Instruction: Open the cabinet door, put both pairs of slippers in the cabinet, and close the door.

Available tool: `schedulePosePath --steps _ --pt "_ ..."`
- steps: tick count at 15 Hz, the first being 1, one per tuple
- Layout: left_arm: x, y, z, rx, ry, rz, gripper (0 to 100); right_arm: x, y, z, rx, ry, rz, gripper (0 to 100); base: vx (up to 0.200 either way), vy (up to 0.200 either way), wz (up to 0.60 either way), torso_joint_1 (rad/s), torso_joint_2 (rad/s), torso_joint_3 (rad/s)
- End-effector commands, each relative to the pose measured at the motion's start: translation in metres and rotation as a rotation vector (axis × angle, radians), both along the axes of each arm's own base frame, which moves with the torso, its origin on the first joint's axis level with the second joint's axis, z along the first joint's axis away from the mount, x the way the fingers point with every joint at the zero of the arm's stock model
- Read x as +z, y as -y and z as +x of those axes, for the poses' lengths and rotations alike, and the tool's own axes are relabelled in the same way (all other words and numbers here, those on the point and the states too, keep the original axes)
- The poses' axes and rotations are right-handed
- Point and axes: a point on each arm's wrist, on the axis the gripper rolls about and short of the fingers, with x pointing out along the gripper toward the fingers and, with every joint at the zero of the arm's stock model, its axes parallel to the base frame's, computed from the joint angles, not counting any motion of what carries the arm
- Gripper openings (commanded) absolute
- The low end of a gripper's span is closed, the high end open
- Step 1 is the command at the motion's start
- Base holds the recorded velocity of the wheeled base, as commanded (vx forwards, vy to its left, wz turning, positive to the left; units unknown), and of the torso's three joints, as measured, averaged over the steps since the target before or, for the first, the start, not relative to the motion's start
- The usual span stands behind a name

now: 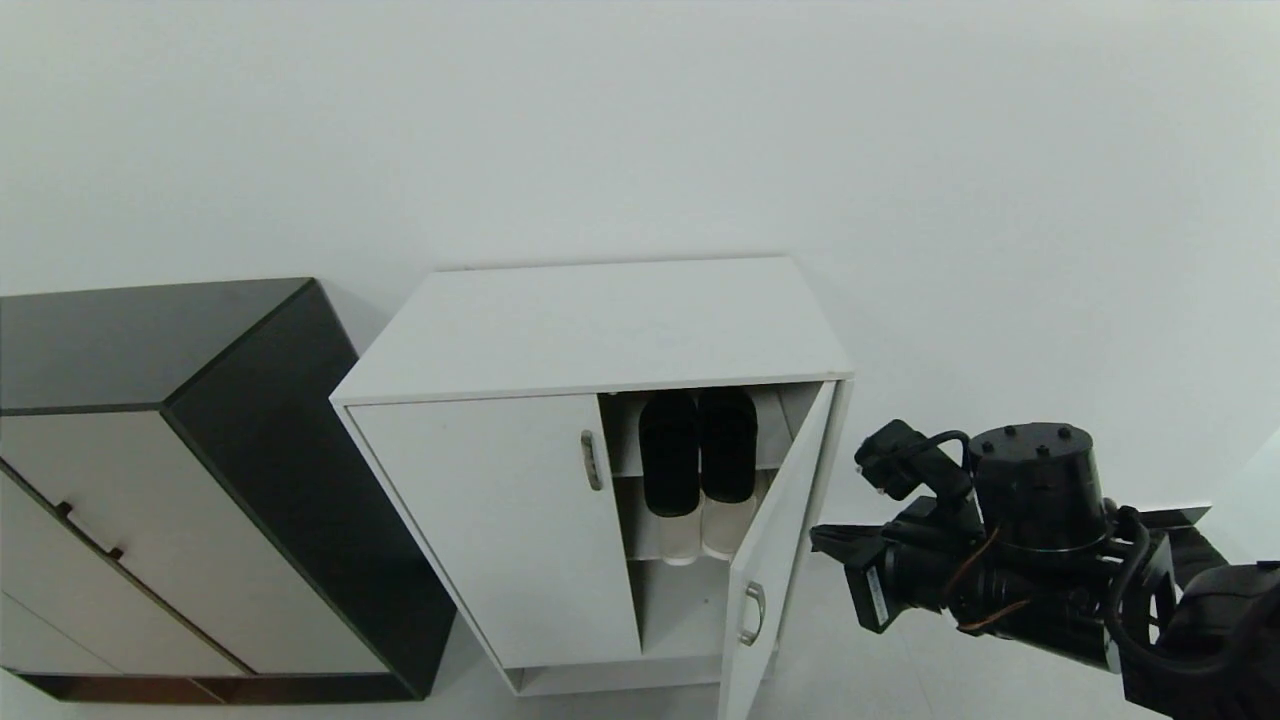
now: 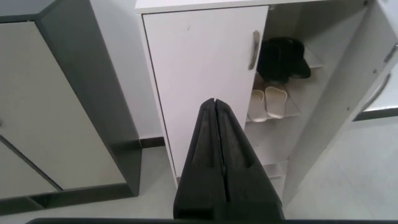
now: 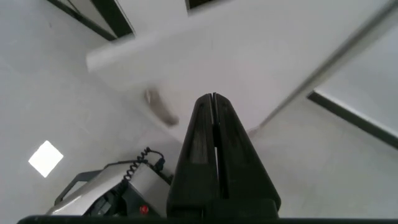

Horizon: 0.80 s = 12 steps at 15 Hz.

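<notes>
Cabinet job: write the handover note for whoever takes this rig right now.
Left end effector: shut, empty, facing the cabinet front.
Right end effector: shut, empty, beside the open right door, outer side.
Black slippers on upper shelf, white slippers on the shelf below.
Done: door opened, both pairs in.
Left: close the right door.

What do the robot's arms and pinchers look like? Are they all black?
Mostly black, yes. The right arm is chunky, with a round drum-like joint, looping black cables and thin orange wires. The left gripper and right gripper each have two flat black fingers tapering to a wedge.
</notes>
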Motion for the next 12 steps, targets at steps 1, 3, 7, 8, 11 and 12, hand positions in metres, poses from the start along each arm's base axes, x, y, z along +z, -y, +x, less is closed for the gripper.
schedulePosePath --steps 1,3,7,8,11,12 --pt "0.0 0.0 0.0 0.0 -0.001 0.0 0 -0.002 -0.006 0.007 0.002 -0.001 0.002 0 0.0 0.0 0.0 0.0 0.0 0.0" --pt "0.0 0.0 0.0 0.0 -0.001 0.002 0 -0.003 -0.011 0.013 0.002 0.002 0.005 0 0.0 0.0 0.0 0.0 0.0 0.0" --pt "0.0 0.0 0.0 0.0 -0.001 0.0 0 -0.005 -0.022 0.028 -0.003 0.008 0.009 0 0.0 0.0 0.0 0.0 0.0 0.0" --pt "0.0 0.0 0.0 0.0 -0.001 0.0 0 -0.006 -0.024 0.03 -0.003 0.011 0.011 0 0.0 0.0 0.0 0.0 0.0 0.0" --pt "0.0 0.0 0.0 0.0 -0.001 0.0 0 -0.003 -0.029 0.04 -0.01 0.027 0.023 0 0.0 0.0 0.0 0.0 0.0 0.0" --pt "0.0 0.0 0.0 0.0 -0.001 0.0 0 -0.003 -0.032 0.044 -0.01 0.032 0.026 0 0.0 0.0 0.0 0.0 0.0 0.0"
